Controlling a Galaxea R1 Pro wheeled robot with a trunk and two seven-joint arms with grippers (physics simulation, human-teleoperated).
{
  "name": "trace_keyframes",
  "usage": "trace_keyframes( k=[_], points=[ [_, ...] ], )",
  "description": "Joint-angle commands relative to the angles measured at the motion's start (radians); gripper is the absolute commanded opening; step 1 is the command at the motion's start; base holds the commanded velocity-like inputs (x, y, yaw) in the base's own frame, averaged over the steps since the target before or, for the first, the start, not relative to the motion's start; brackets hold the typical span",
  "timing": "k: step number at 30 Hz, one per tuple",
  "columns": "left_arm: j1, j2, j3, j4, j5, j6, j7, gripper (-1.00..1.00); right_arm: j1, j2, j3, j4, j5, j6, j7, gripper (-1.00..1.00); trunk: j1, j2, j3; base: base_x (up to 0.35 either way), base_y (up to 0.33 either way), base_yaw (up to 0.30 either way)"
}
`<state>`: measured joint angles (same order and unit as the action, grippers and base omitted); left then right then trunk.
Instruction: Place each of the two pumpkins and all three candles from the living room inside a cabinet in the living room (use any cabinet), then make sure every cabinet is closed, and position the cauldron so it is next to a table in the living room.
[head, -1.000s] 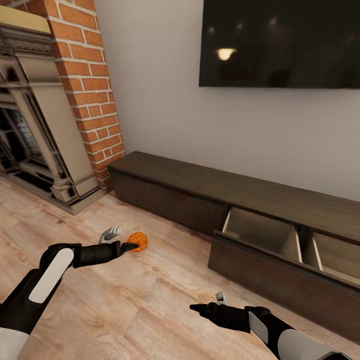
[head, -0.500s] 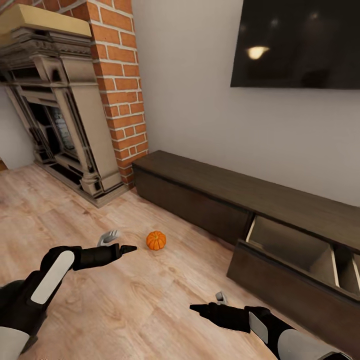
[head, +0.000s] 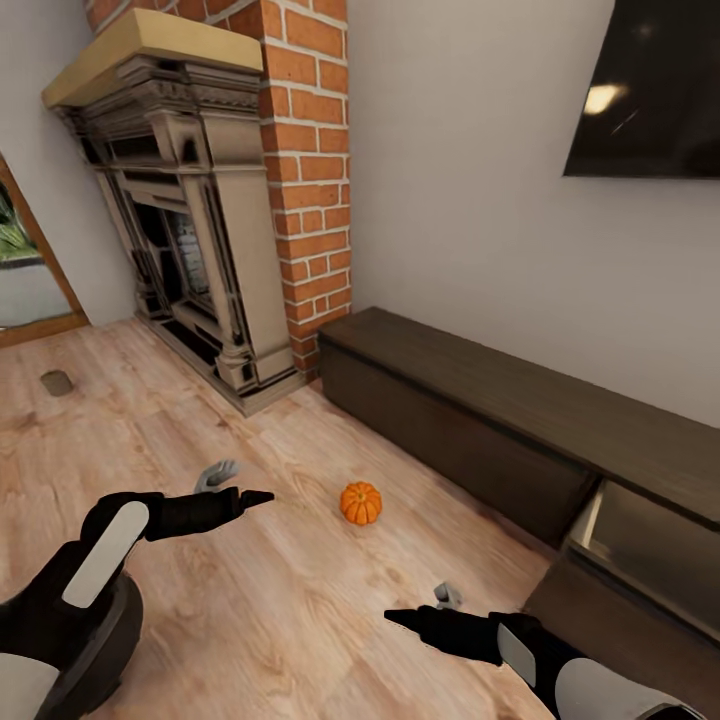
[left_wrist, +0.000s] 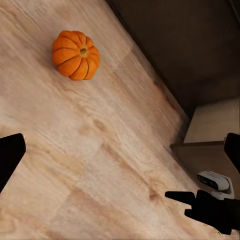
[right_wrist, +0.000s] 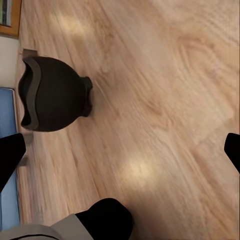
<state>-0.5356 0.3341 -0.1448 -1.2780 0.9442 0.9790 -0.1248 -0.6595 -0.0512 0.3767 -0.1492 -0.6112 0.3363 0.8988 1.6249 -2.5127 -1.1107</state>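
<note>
1. Orange ribbed pumpkin (head: 361, 503) on plank floor (head: 250, 600), upright, stem up, alone, near front of cabinet (head: 470, 420) but not touching; also seen from left wrist (left_wrist: 75, 55).
2. Dark-brown low cabinet along grey wall (head: 460, 230); closed fronts toward fireplace end, one drawer (head: 640, 560) pulled out at far right, pale interior showing, cut by frame edge.
3. Left gripper (head: 235, 483) held low over floor, fingers spread, one dark tip pointing toward pumpkin, pale wrist camera behind; gap of bare floor between tip and pumpkin, nothing gripped.
4. Right gripper (head: 425, 607) low over floor in front of open drawer, fingers apart, empty; same gripper visible from left wrist (left_wrist: 202, 192) beside drawer corner.
5. Nothing on floor between either gripper and pumpkin.
6. Glossy black cauldron (right_wrist: 52, 93) in right wrist view, standing on floor, well apart from that gripper's dark fingertips (right_wrist: 11, 155) at frame edges.
7. Rounded dark shape (head: 100, 640) at lower left of head view under left arm, partly hidden, cannot tell what.
8. Brick chimney column (head: 305, 170) with ornate grey fireplace surround (head: 190, 210), tan mantel on top, standing just beside cabinet end.
9. Black TV screen (head: 650, 90) mounted on wall above cabinet.
10. Small dark patch (head: 57, 382) on floor near doorway at far left, too small to identify.
</note>
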Motion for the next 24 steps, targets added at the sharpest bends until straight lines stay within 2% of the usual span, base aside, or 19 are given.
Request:
trace_keyframes(
  k=[1,4,7,9,14,24],
  points=[
    [-0.001,0.000,-0.002,0.001,-0.010,0.001,-0.010,1.00,0.000,-0.001,0.005,-0.001,-0.010,0.008,0.001,1.00,0.000,0.000,-0.001,0.294,0.151,0.290],
    [-0.001,-0.001,-0.003,0.003,-0.023,0.001,-0.008,1.00,-0.001,-0.001,0.005,-0.001,-0.010,0.007,-0.002,1.00,0.000,0.000,-0.001,0.302,0.125,0.290],
    [-0.001,-0.004,-0.004,0.003,-0.055,0.000,-0.007,1.00,0.000,-0.001,0.005,-0.001,-0.010,0.007,-0.007,1.00,0.000,0.000,-0.001,0.316,0.056,0.290],
    [-0.001,-0.005,-0.003,0.006,-0.067,0.001,-0.007,1.00,0.000,-0.001,0.005,-0.001,-0.010,0.007,-0.049,1.00,0.000,0.000,-0.001,0.324,-0.006,0.289],
    [0.000,-0.008,-0.003,0.006,-0.072,0.001,-0.007,1.00,0.000,-0.002,0.005,-0.001,-0.011,0.006,-0.093,1.00,0.000,0.000,-0.001,0.250,-0.050,0.164],
    [-0.001,-0.016,-0.012,0.006,-0.073,0.001,-0.007,1.00,0.000,-0.005,0.001,0.000,-0.013,0.004,-0.101,1.00,0.000,0.000,-0.001,0.025,-0.006,0.011]
  ],
)
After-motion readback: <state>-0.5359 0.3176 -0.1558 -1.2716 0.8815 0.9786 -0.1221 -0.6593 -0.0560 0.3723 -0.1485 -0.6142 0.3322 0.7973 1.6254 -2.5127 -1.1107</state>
